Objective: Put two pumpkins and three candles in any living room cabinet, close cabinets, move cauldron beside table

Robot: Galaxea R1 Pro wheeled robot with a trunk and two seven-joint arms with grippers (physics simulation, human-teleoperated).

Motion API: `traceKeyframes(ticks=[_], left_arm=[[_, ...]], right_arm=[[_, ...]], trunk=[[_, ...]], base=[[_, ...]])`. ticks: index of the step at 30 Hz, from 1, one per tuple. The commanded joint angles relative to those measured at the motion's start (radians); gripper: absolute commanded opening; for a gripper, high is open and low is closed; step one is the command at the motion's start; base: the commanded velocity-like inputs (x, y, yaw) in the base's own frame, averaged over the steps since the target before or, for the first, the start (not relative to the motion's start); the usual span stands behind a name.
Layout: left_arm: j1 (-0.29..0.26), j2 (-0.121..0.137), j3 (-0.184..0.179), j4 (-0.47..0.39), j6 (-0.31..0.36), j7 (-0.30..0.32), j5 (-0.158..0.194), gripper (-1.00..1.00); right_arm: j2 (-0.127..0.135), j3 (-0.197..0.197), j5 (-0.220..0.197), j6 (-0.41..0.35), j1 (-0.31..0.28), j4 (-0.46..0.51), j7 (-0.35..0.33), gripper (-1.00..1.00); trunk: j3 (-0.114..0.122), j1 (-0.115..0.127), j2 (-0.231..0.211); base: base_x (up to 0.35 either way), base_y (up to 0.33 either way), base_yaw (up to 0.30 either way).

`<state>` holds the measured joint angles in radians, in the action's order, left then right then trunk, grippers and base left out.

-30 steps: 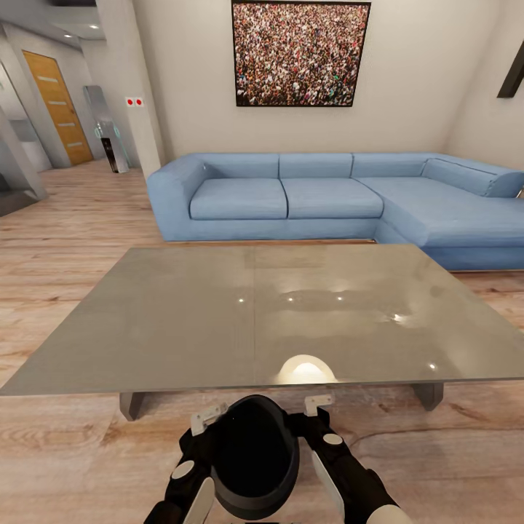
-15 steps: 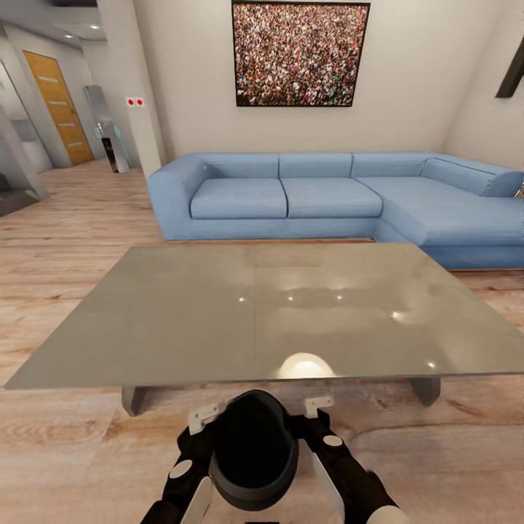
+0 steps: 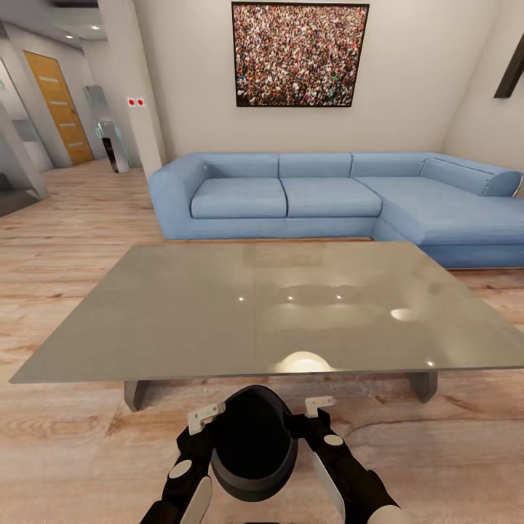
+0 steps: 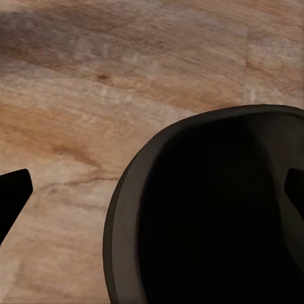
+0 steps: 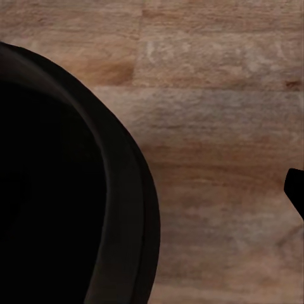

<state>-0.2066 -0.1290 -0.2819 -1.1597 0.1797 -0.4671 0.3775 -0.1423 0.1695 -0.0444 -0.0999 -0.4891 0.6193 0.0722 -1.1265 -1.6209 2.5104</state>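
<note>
The cauldron [image 3: 253,444], a black round pot with a dark hollow, is low in the head view between my two forearms, just short of the near edge of the grey table [image 3: 182,313]. In the left wrist view the left gripper [image 4: 152,190] is open, its dark fingertips [image 4: 11,190] far apart, with the cauldron's rim [image 4: 123,209] between them. In the right wrist view the right gripper [image 5: 152,190] is open beside the cauldron's wall [image 5: 126,209], one fingertip [image 5: 295,190] at the frame edge. I cannot tell whether the pot rests on the floor.
A blue corner sofa [image 3: 327,196] stands beyond the table, under a large crowd picture [image 3: 300,54]. Light wood floor [image 3: 65,255] runs left toward a hallway with a wooden door [image 3: 58,105]. The table's legs [image 3: 135,394] stand just ahead of me.
The whole view has shifted slightly: the table's near edge now sits a little farther from me. The cauldron stays between my arms, and the grippers look unchanged.
</note>
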Motion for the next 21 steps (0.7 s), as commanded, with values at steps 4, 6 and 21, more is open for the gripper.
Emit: traceKeyframes(ticks=[4,6,21], left_arm=[[0.000,0.001,-0.002,-0.002,0.003,-0.007,0.006,1.00],[0.000,0.001,-0.002,-0.002,0.003,-0.007,0.006,1.00],[0.000,0.000,-0.002,-0.002,0.004,-0.007,0.007,1.00]], right_arm=[[0.001,0.005,-0.005,-0.006,0.000,0.002,0.008,1.00],[0.001,0.005,-0.005,-0.006,0.000,0.002,0.008,1.00],[0.001,0.005,-0.005,-0.006,0.000,0.002,0.008,1.00]], trunk=[[0.000,0.000,0.000],[0.000,0.000,0.000],[0.001,0.000,0.000]], base=[[-0.001,0.000,-0.033],[0.000,0.000,-0.013],[-0.025,0.000,-0.002]])
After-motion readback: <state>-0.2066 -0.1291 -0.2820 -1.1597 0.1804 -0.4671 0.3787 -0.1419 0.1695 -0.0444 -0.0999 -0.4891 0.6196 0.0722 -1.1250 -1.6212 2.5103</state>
